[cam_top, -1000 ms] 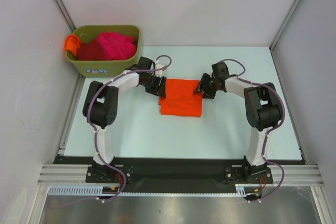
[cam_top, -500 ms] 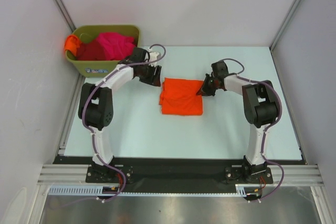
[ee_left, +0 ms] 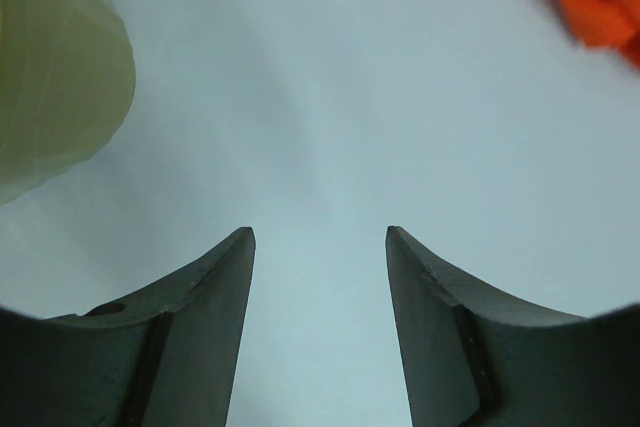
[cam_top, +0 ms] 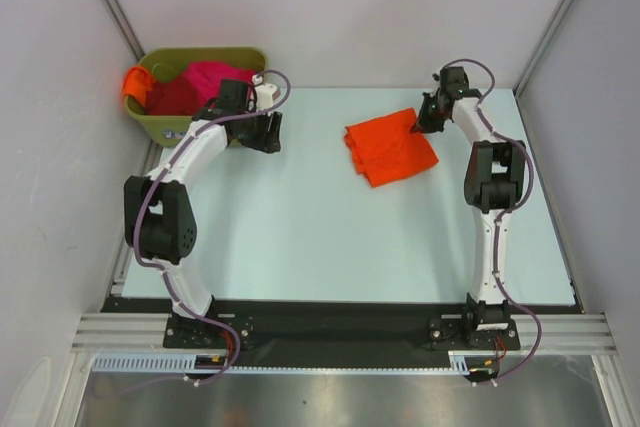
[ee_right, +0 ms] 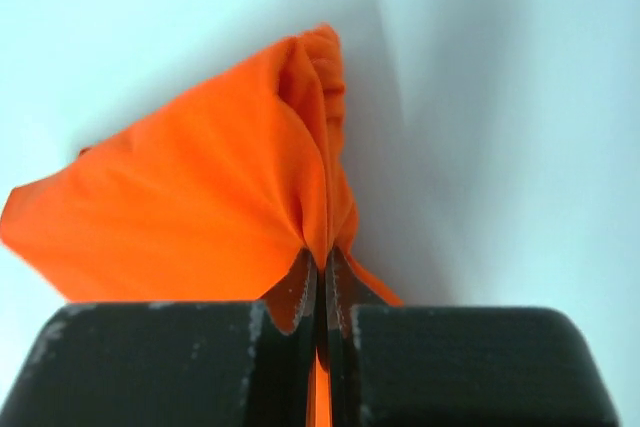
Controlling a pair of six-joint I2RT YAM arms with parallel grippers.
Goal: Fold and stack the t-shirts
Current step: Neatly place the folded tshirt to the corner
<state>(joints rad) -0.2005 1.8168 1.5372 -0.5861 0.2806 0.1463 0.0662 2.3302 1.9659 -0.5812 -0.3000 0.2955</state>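
1. Folded orange t-shirt (cam_top: 392, 150) lies on the worktop (cam_top: 320, 232), well to the right of the bin (cam_top: 190, 128) and a touch nearer the arm bases than the bin is. It sits skewed, with layers showing along its bin-side edge. Risk: a drag by one corner would open the fold (thin cloth, nothing pinning the rest).
2. Right fingers (ee_right: 298, 299) are pressed together on the shirt edge farthest from the bin, and the cloth bunches into a ridge at the pinch. Risk: an upward pull could peel the top layer off. A release with the edge raised would drop it crooked.
3. Left fingers (ee_left: 215, 297) are spread wide with nothing between them, just off the bin's near right corner above bare worktop. Risk: on a low reach toward the bin, a finger could catch the rim and shove or tip it (light plastic, I'd guess).
4. In the bin, a magenta-pink t-shirt (cam_top: 215, 82) and a dark red t-shirt (cam_top: 170, 99) are heaped together. Another orange one (cam_top: 135, 82) hangs over the bin's left rim. Risk: a grab could lift two shirts tangled (overlap not readable from here).
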